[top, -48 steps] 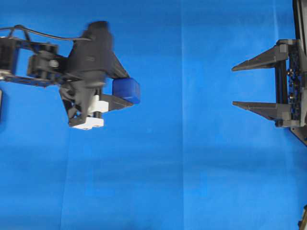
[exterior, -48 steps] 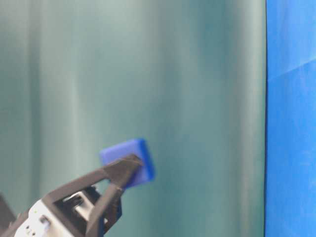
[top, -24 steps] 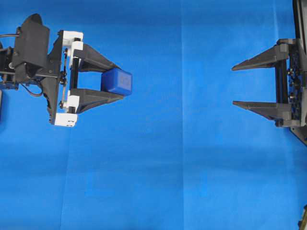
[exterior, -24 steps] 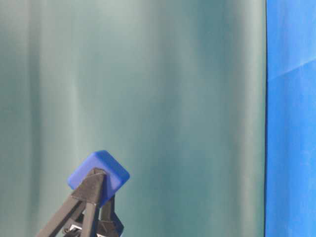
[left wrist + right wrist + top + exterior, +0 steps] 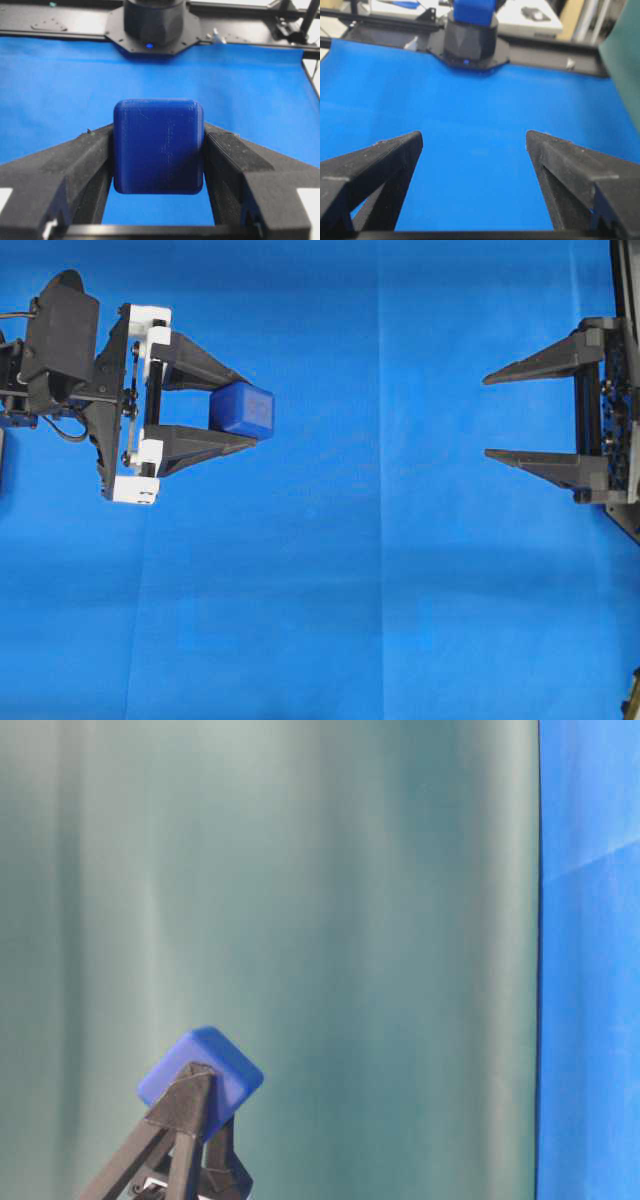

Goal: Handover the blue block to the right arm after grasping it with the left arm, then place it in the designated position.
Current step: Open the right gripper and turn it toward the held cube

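from overhead, a bench (image 5: 350, 590) covered in a bright blue cloth filled the view. at about 9 o'clock, the left hand (image 5: 250, 408) pointed level toward 3 o'clock, its two black fingers (image 5: 200, 368) clamped on opposite sides of the blue block (image 5: 243, 410), which sat near their tips. white brackets (image 5: 150, 325) marked the base of this hand. at the 3 o'clock edge, well apart from the block, the right hand (image 5: 487, 418) faced back toward 9 o'clock with its fingers spread wide and nothing between them. only bare blue cloth lay between the two hands. the cloth showed faint fold lines running from 12 to 6 o'clock. from table level, the block was lifted off the cloth, seen against a dull green curtain (image 5: 300, 870), with a strip of blue backdrop (image 5: 590, 970) at 3 o'clock. beyond the bench's far edge, a blurred desk (image 5: 530, 15) stood at 12 o'clock in the right wrist view.
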### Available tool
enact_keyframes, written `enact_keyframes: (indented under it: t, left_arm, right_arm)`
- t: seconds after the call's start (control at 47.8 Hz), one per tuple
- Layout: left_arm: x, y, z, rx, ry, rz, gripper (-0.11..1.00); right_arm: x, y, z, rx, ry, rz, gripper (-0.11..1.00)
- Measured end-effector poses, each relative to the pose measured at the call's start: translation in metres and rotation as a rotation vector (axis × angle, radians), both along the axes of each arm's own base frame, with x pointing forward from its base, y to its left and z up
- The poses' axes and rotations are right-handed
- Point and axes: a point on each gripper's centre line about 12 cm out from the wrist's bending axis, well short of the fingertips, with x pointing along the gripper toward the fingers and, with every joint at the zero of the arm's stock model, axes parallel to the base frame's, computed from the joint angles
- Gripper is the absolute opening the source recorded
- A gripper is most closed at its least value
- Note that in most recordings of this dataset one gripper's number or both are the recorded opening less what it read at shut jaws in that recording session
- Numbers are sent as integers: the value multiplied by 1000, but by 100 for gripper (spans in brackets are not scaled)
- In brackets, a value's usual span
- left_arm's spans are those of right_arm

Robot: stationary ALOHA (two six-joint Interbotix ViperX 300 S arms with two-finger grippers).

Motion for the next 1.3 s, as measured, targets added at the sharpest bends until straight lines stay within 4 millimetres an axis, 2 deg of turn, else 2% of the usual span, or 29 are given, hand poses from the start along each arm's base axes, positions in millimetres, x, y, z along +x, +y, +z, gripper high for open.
enact_keyframes:
  t: [0.314, 0.398, 0.816, 1.005, 1.298]
  left_arm:
    - [0, 1, 2, -2, -11, 3, 46]
    - [0, 1, 2, -2, -14, 3, 47]
    - [0, 1, 3, -2, -17, 5, 47]
    - [0, 1, 2, -3, -15, 5, 47]
    - [0, 1, 2, -5, -15, 4, 47]
  right_arm:
    - [8, 6, 35, -427, -7, 47, 97]
    - [10, 5, 39, -524, 10, 47, 97]
    - [24, 2, 26, -964, 105, 90, 96]
    - [26, 2, 23, -1055, 111, 103, 91]
    - [28, 2, 21, -1113, 118, 114, 92]
